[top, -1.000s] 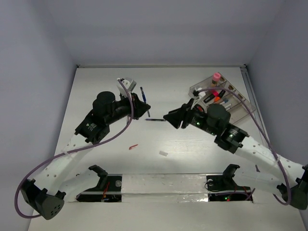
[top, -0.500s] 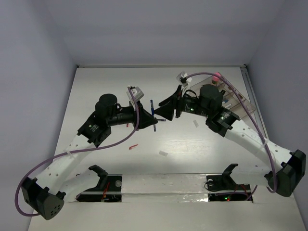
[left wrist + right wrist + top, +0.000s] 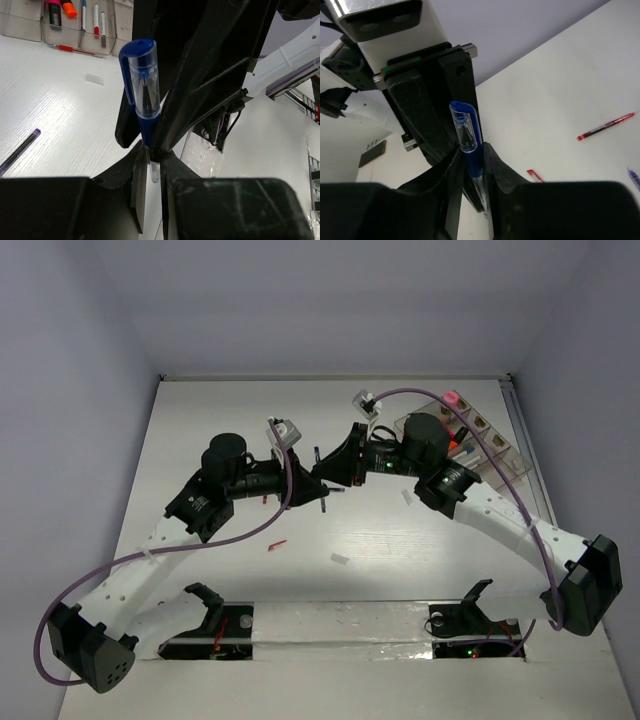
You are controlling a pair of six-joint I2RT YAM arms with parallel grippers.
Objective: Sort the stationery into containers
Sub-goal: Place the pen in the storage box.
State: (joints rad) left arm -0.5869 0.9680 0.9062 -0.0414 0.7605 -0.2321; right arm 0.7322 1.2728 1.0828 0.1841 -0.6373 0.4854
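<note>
**Blue pen pinched by 2 grippers above mid-table**

The blue pen [image 3: 144, 85] is up off the table [image 3: 230, 420], held in the air over its middle, apart from the clear tray [image 3: 495, 455] and to its left. From overhead the pen's long axis runs far-to-near with a slight slant, crossing the line between the 2 arms. From either wrist camera it stands up out of the fingers, capped end farthest from them. The cap is see-through plastic with a solid blue top and a blue clip down 1 side. Below it is a dark blue grip, then a thin clear stretch.

The left gripper [image 3: 152, 161] is pressed together on that thin lower stretch. The right gripper [image 3: 472, 152] faces it from the other side, its matte black fingers squeezing the pen at the blue grip, just beside the left one's hold.

The tray is transparent, split into narrow rectangular compartments, and sits at the far right of the finely ribbed white tabletop. An orange marker [image 3: 70, 8] and a few pens lie inside it, and a pink-capped bottle [image 3: 452, 399] stands at its far end. A red pen [image 3: 75, 49] lies just beside the tray's wall. A white piece [image 3: 340, 560] and a purple pen [image 3: 20, 149] lie loose on the table.
</note>
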